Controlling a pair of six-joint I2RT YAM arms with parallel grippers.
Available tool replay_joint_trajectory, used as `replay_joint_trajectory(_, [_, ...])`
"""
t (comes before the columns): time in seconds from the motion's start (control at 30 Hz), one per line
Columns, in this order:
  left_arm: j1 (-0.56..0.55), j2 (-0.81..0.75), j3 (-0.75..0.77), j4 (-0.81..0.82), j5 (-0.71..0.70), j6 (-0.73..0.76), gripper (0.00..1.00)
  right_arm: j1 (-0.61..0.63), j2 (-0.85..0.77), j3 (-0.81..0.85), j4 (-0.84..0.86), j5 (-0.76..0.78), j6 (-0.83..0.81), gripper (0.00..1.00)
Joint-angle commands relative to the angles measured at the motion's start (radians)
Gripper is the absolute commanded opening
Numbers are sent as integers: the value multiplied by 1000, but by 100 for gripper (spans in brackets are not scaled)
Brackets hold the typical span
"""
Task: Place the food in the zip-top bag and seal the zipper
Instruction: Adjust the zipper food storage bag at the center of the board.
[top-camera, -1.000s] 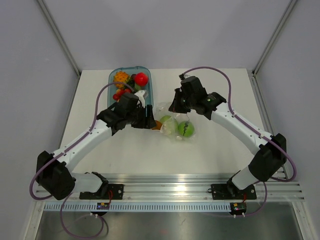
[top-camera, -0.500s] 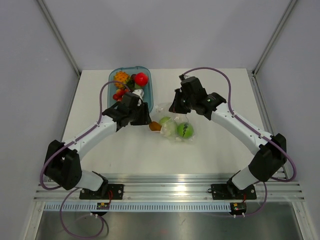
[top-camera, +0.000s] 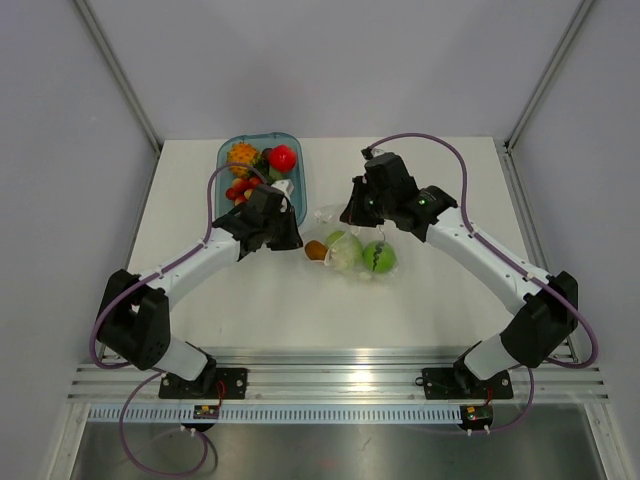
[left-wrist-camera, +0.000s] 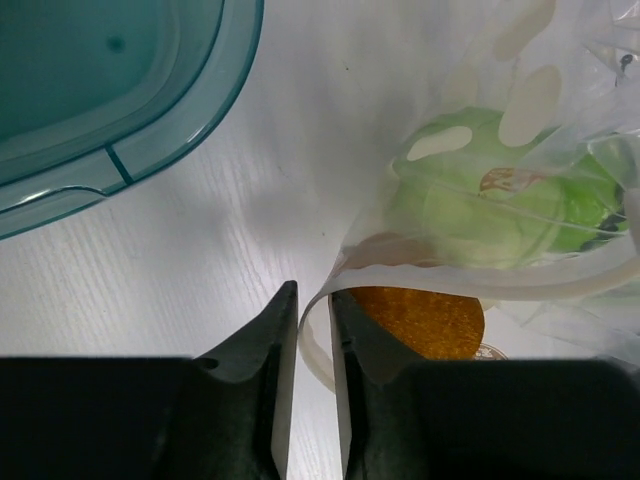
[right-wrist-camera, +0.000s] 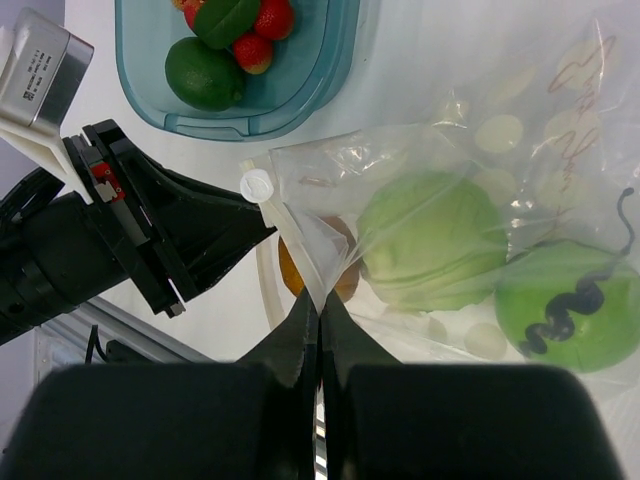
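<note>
crinkly film likely leaves the zip-top bag (right-wrist-camera: 520, 150) limp, slippery; left fingers (left-wrist-camera: 268, 350) and right fingers (right-wrist-camera: 296, 345) clamp its mouth, nine o'clock side, along the firmer zipper (left-wrist-camera: 480, 283).

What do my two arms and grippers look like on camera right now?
Both arms have white tubular links between bulky black joints. A purple cable loops along the left arm, another along the right arm. The left gripper and right gripper have black, wedge-shaped fingers. A green light glows on the right arm's wrist.
</note>
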Motion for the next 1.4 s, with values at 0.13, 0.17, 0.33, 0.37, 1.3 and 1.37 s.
replay_joint_trajectory(0.13, [2,3,36,40,57,0,0,-4,-54,0,40,13,-11,0])
replay_joint_trajectory(0.17, [2,-4,45,33,60,1,0,-4,-52,-1,40,16,-11,0])
replay_joint_trajectory(0.33, [2,-102,113,-57,90,4,0,-6,-31,-18,43,34,-18,0])
replay_joint_trajectory(0.37, [2,-119,160,-74,104,6,0,-3,-23,-17,45,38,-21,0])
replay_joint_trajectory(1.3, [41,-32,394,-295,124,67,0,-7,-81,-18,-73,251,-58,0])
replay_joint_trajectory(1.37, [42,-43,389,-292,130,76,0,-7,-87,-11,-87,265,-64,0])
